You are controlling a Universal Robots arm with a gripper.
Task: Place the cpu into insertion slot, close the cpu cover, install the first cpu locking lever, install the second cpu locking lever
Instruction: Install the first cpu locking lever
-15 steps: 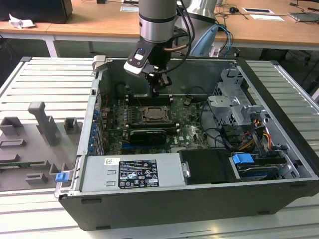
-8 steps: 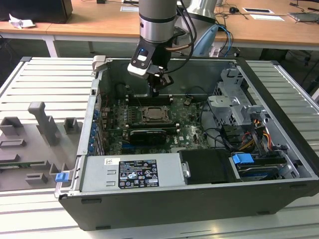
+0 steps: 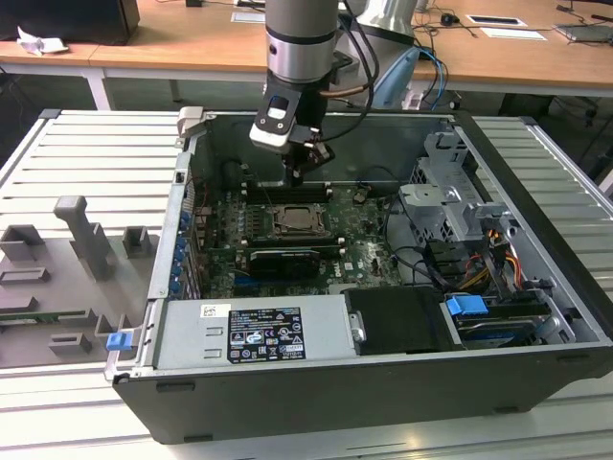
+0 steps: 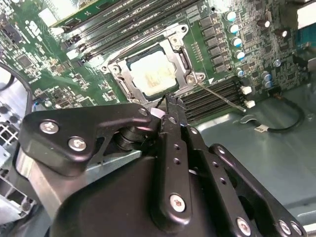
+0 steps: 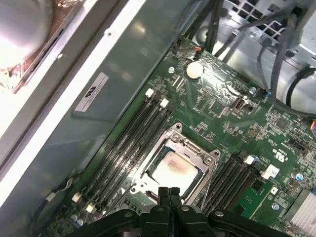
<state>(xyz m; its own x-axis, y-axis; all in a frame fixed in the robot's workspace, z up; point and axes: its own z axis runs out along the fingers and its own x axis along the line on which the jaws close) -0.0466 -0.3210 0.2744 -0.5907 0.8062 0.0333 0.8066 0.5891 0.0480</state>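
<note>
Hanging just above the insertion slot at the exterior view's centre, gripper fingers pressed together; cpu edges hidden under the cpu cover; fingertip contact unclear.

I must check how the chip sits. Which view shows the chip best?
The second wrist view: the chip lies whole and plain inside its metal frame. The first wrist view shows the chip too, with the end effector near its edge. In the exterior view the chip is a small patch.
</note>
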